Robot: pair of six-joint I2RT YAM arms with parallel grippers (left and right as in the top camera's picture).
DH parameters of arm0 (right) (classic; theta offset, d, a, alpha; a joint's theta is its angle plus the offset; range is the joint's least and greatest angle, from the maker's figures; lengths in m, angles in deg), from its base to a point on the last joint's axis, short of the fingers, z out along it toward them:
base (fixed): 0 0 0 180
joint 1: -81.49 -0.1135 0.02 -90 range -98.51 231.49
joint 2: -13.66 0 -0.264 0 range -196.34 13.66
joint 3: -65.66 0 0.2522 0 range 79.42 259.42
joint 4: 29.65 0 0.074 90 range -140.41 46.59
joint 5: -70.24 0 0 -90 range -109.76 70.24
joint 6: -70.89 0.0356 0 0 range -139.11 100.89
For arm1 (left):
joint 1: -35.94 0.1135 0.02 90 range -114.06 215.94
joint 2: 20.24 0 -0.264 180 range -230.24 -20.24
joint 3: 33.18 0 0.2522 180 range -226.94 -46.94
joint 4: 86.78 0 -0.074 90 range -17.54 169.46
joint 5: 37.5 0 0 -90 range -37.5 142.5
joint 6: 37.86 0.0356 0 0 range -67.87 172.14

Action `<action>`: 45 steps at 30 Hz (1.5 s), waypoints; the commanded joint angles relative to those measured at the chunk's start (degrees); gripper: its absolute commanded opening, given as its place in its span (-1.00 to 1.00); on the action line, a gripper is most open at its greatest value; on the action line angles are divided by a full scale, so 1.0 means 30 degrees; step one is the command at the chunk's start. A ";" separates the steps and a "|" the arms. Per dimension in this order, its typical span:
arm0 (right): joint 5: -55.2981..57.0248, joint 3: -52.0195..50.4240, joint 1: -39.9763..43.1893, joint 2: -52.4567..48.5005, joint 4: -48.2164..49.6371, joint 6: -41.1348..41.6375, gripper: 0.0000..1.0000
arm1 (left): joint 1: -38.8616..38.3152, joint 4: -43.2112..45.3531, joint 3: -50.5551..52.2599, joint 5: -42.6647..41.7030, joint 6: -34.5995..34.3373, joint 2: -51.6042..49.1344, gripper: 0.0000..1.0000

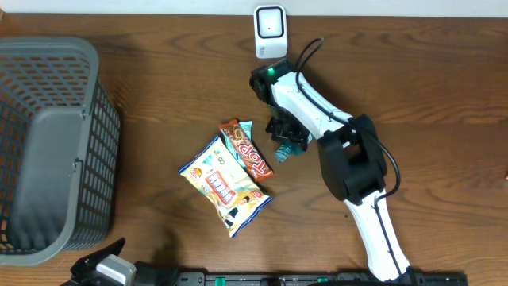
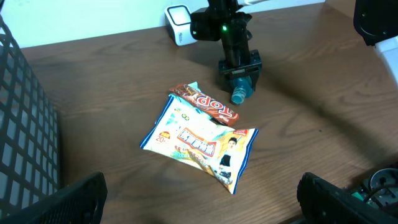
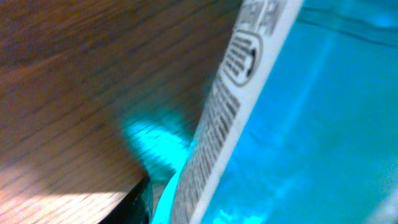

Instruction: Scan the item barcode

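Observation:
A blue plastic bottle [image 1: 287, 148] lies on its side on the wooden table, cap [image 2: 238, 96] pointing toward the front. My right gripper [image 1: 286, 133] comes down over it, and in the left wrist view its fingers [image 2: 251, 70] hug both sides of the bottle. The right wrist view is filled by the bottle [image 3: 323, 124] and its white barcode label [image 3: 230, 106]. The white scanner [image 1: 270, 30] stands at the table's far edge, just behind the right arm. My left gripper [image 2: 199, 202] hangs open and holds nothing near the front left.
An orange chocolate bar [image 1: 246, 149] and a yellow snack bag [image 1: 225, 184] lie just left of the bottle. A grey mesh basket [image 1: 48, 151] takes up the left side. The right arm [image 1: 357, 167] stretches from the front edge toward the scanner.

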 commanded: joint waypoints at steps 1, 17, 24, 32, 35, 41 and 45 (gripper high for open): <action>-0.0911 -0.0670 0.0058 -0.2098 0.0772 -0.1421 -0.45 | 0.0015 0.0051 -0.0073 -0.0226 0.0066 0.0051 0.96; -1.0251 -0.0641 0.0233 -0.2011 0.2980 -1.8134 -0.65 | 0.0015 0.0051 -0.0073 -0.0226 0.0066 0.0051 0.96; -1.1599 -0.0641 0.0080 -0.2011 0.2841 -2.1660 -0.57 | 0.0015 0.0051 -0.0073 -0.0226 0.0066 0.0051 0.96; -0.7461 -0.0641 0.0007 -0.2011 0.3104 -1.9606 -0.38 | 0.0015 0.0051 -0.0073 -0.0226 0.0066 0.0051 0.96; -0.4918 -0.0641 0.0015 -0.2011 0.3228 -1.7733 -0.44 | 0.0007 0.0051 -0.0073 -0.0226 0.0066 0.0051 0.96; -0.2346 -0.0641 0.0058 -0.2011 0.3228 -1.5934 -0.78 | 0.0015 0.0051 -0.0073 -0.0226 0.0066 0.0051 0.96; -0.0561 -0.0634 0.0073 -0.1610 0.3060 -1.5176 -0.85 | 0.0015 0.0051 -0.0073 -0.0226 0.0066 0.0051 0.96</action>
